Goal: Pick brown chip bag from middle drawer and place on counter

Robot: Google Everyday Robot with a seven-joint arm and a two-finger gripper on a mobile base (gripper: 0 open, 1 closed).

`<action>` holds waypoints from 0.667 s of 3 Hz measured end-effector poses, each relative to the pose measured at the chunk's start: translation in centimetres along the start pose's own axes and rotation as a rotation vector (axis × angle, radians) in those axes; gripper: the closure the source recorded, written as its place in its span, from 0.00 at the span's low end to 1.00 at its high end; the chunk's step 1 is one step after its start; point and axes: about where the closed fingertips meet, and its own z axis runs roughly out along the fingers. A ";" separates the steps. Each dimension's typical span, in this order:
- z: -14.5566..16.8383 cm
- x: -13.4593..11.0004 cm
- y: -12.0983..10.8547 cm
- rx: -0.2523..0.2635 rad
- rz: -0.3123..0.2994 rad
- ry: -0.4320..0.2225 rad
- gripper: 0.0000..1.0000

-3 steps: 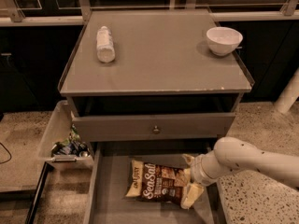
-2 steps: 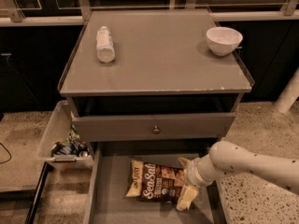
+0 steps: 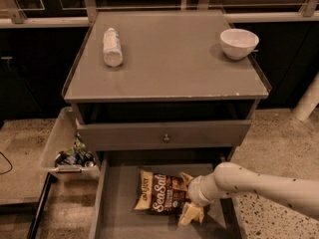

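While straddling the right end of the brown chip bag (image 3: 160, 197) on the middle drawer (image 3: 118, 217) floor with pincer (image 3: 184, 199) spread wide, grips nothing yet. Grasp step, seemingly. Next: squeeze shut, lift clear, set on counter (image 3: 169, 63).

Pincer (image 3: 189, 197) right of chip bag (image 3: 160, 197), in middle drawer (image 3: 118, 205).

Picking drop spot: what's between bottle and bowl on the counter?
Camera view: bare counter between white bottle and white bowl. The end effector is at the brown chip bag in the middle drawer.
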 end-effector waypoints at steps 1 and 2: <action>2.2 -0.3 -0.5 0.027 -0.051 -0.072 0.00; 2.4 -0.3 -0.2 0.020 -0.056 -0.073 0.19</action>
